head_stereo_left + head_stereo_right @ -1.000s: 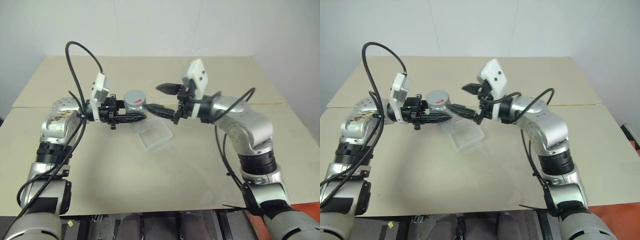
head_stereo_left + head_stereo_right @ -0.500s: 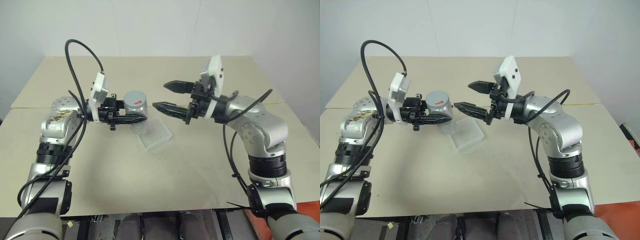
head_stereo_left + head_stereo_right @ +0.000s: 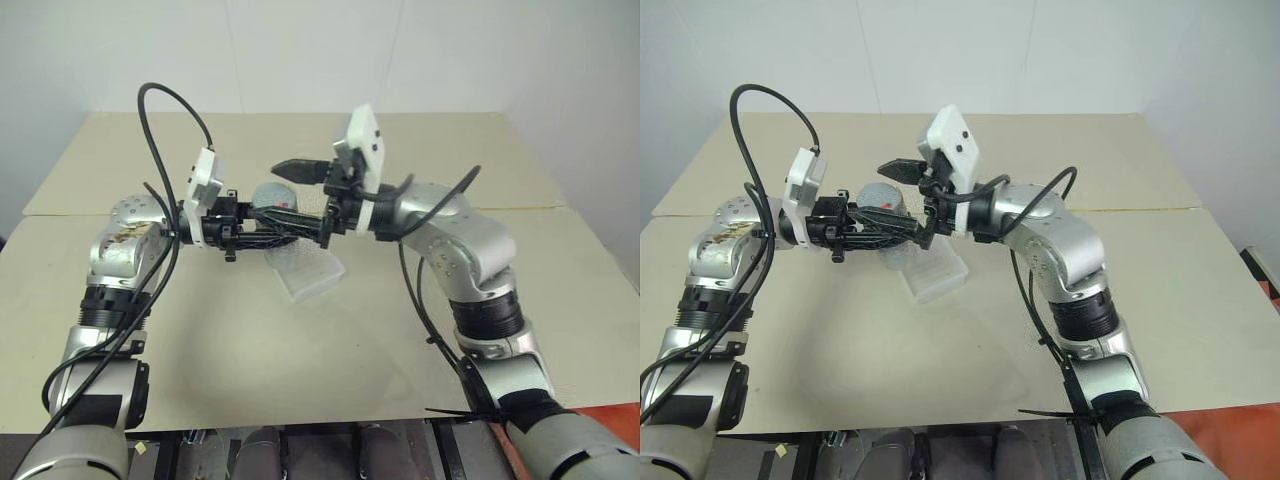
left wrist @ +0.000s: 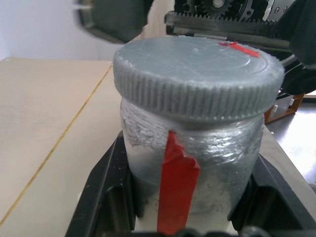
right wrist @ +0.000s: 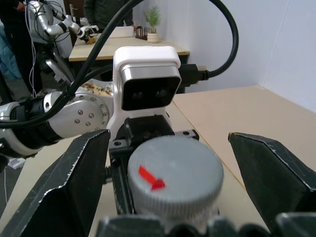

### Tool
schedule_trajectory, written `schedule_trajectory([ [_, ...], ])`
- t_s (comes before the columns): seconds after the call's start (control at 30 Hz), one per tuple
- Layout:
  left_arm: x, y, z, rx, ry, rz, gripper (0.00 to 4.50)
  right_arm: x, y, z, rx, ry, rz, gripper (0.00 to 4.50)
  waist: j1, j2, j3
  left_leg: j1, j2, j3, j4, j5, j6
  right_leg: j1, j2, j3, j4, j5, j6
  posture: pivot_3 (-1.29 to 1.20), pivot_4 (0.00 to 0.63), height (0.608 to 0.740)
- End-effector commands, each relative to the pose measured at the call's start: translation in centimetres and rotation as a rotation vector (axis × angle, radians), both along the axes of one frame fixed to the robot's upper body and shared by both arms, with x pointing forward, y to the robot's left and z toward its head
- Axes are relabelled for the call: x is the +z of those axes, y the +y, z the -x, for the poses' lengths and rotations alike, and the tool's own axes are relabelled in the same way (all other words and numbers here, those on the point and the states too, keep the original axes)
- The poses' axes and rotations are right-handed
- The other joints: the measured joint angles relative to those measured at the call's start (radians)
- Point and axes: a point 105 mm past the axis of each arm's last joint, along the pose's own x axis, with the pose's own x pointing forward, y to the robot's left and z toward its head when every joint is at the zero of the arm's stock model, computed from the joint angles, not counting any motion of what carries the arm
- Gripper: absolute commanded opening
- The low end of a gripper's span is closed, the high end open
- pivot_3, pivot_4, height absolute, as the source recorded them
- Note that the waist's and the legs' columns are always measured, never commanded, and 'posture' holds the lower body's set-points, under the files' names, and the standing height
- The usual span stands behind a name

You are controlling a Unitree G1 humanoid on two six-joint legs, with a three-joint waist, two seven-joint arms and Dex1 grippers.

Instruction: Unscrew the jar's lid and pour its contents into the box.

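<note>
- While the left gripper point(image 3: 262, 232) clamps the jar point(image 4: 190, 148), the right gripper point(image 3: 296, 192) straddles the lid point(image 5: 174, 174), jaws spread.
- Best practice: centre, close squarely, then twist.

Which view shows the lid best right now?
The right wrist view: the lid faces the camera, red arrow visible, between the open right gripper's fingers. The left wrist view shows its ribbed edge on the jar. In the eye views a right gripper finger partly hides it.

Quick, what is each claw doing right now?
Left claw: closed, holding the jar.
Right claw: open, one finger on each side of the lid, holding nothing.
</note>
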Motion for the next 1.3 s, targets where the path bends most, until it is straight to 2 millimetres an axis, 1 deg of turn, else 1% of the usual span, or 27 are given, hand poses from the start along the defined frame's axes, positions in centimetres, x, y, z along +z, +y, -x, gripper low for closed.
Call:
schedule_trajectory([
  [0.03, 1.3, 0.1, 0.2, -0.005, -0.055, 0.008, 1.94, 1.2, 0.6, 0.1, -0.002, -0.074, -0.017, 4.46, 0.0, 0.0, 0.0, 0.0, 0.0, 0.0, 0.0, 0.0, 0.0, 0.0, 0.0, 0.0, 0.0, 0.0, 0.0, 0.0, 0.15, 0.74],
  [0.17, 1.3, 0.2, 0.3, -0.005, -0.054, 0.007, 1.94, 1.2, 0.7, -0.4, -0.009, -0.071, -0.018, 4.46, 0.0, 0.0, 0.0, 0.0, 0.0, 0.0, 0.0, 0.0, 0.0, 0.0, 0.0, 0.0, 0.0, 0.0, 0.0, 0.0, 0.15, 0.74],
  [0.3, 1.3, 0.2, 0.3, -0.004, -0.055, 0.006, 1.94, 1.1, 0.5, -1.0, -0.028, -0.058, -0.021, 4.46, 0.0, 0.0, 0.0, 0.0, 0.0, 0.0, 0.0, 0.0, 0.0, 0.0, 0.0, 0.0, 0.0, 0.0, 0.0, 0.0, 0.15, 0.74],
  [0.47, 1.3, 0.3, 0.3, -0.004, -0.055, 0.005, 1.94, 0.9, -0.4, -1.4, -0.045, -0.047, -0.021, 4.46, 0.0, 0.0, 0.0, 0.0, 0.0, 0.0, 0.0, 0.0, 0.0, 0.0, 0.0, 0.0, 0.0, 0.0, 0.0, 0.0, 0.15, 0.74],
  [0.63, 1.4, 0.4, 0.3, -0.002, -0.058, 0.006, 1.94, 0.6, -1.9, -1.8, -0.077, -0.038, -0.019, 4.46, 0.0, 0.0, 0.0, 0.0, 0.0, 0.0, 0.0, 0.0, 0.0, 0.0, 0.0, 0.0, 0.0, 0.0, 0.0, 0.0, 0.15, 0.74],
  [0.97, 1.5, 0.6, 0.4, -0.004, -0.059, 0.002, 1.94, 0.6, -4.7, -1.7, -0.11, -0.044, -0.035, 4.46, 0.0, 0.0, 0.0, 0.0, 0.0, 0.0, 0.0, 0.0, 0.0, 0.0, 0.0, 0.0, 0.0, 0.0, 0.0, 0.0, 0.15, 0.74],
  [1.13, 1.5, 0.6, 0.5, -0.007, -0.061, 0.003, 1.94, 0.6, -5.6, -1.3, -0.111, -0.045, -0.048, 4.46, 0.001, 0.0, 0.0, 0.0, 0.0, 0.0, 0.0, 0.0, 0.0, 0.0, 0.0, 0.0, 0.0, 0.0, 0.0, 0.0, 0.15, 0.74],
  [1.3, 1.5, 0.7, 0.5, -0.006, -0.062, 0.002, 1.94, 0.4, -6.0, -1.0, -0.107, -0.045, -0.049, 4.46, -0.001, 0.0, 0.0, 0.0, 0.0, 0.0, 0.0, 0.0, 0.0, 0.0, 0.0, 0.0, 0.0, 0.0, 0.0, 0.0, 0.15, 0.74],
])
